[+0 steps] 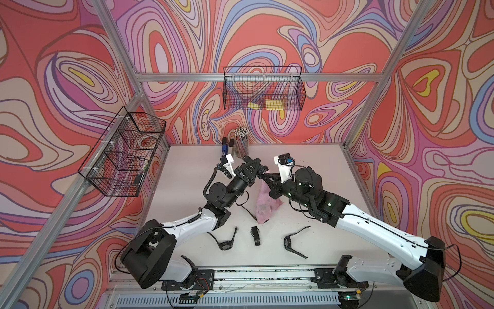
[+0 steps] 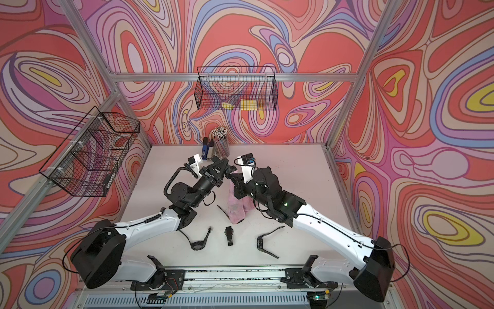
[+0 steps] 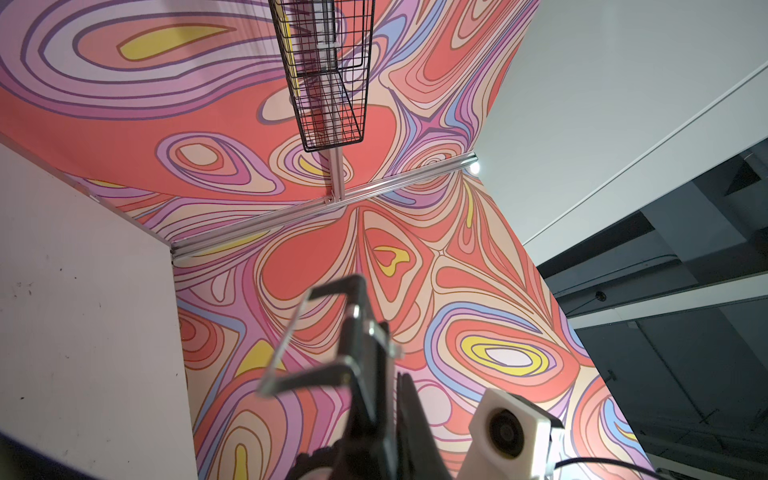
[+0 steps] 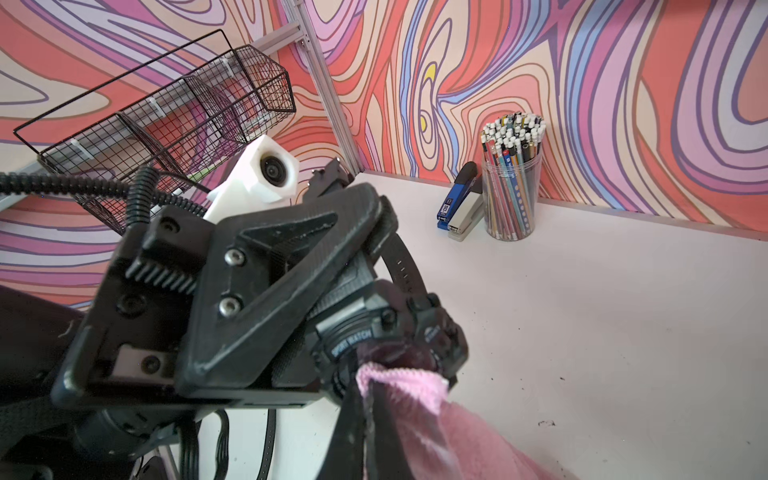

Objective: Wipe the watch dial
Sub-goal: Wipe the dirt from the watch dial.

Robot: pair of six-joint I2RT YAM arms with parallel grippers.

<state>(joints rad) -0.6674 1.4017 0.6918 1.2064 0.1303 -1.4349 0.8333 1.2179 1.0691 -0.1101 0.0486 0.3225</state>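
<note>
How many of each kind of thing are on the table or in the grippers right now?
Watches: 5, four on the table, one watch in the left gripper
Cloth: 1, pink, in the right gripper
Staplers: 2, blue and grey
Cup of pencils: 1
Total: 9

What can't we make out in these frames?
Dial of the held watch: right wrist view, pink cloth covers it; too small in both top views, hidden by the left pincer.
Four table watches: dials too small or covered in top views.
Left wrist view: the grip is blurred, cut off by the frame edge.
</note>
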